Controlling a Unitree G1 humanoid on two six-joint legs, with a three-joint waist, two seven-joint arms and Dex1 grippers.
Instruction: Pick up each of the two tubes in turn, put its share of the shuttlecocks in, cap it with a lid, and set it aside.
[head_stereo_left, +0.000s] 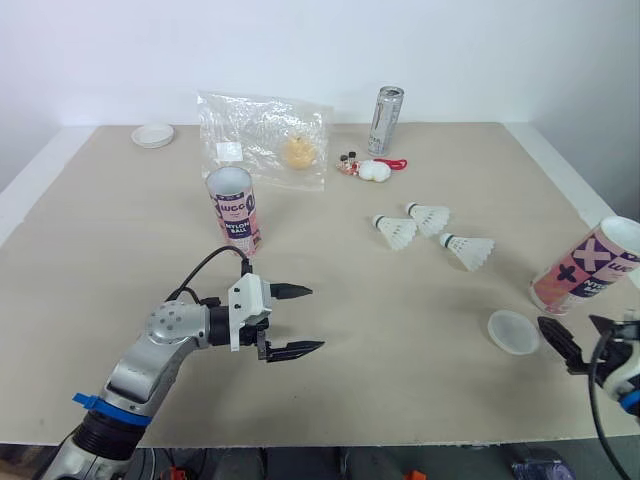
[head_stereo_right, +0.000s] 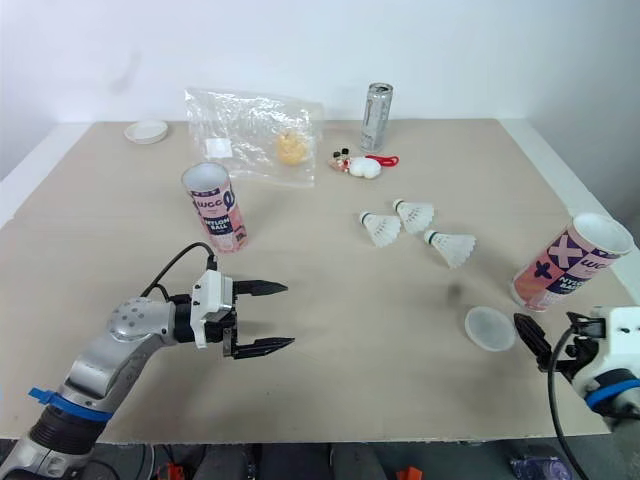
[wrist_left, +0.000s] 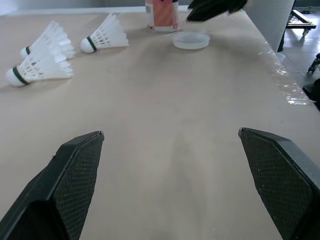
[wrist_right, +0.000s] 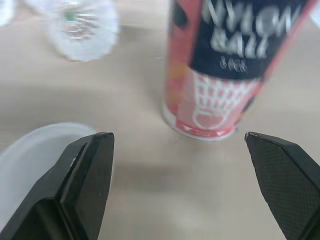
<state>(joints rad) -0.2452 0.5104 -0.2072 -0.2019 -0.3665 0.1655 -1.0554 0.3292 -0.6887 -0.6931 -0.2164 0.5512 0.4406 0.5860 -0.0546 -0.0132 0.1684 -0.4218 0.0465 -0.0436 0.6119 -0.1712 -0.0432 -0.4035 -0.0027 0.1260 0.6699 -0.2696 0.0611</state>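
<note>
Right pincer (head_stereo_right: 535, 345) low at the near right edge of the counter (head_stereo_right: 380, 390), jaws spread wide, nothing held. Right tube (head_stereo_right: 570, 262) stands upright, open mouth up, just beyond that pincer. In the right wrist view it sits dead ahead, its base between the lines of the two fingers but not touching either. Long axis vertical, so a side-on grip around the body looks like the fit. The right arm is plainly the nearer one. A lid (head_stereo_right: 490, 328) lies flat just beside the tube's base, on its left. Left pincer (head_stereo_right: 288, 316) hovers over bare counter, also wide open and empty, pointing across toward three shuttlecocks (head_stereo_right: 412, 225) lying on their sides mid-counter, well apart from it. Left tube (head_stereo_right: 215, 208) upright beyond that pincer. Second lid (head_stereo_right: 147, 131) at the far left corner. Neither tube capped. Counter matte beige and flat. Plastic bag (head_stereo_right: 255, 130) and can (head_stereo_right: 375, 103) at the back, near a plain white wall (head_stereo_right: 450, 50).
</note>
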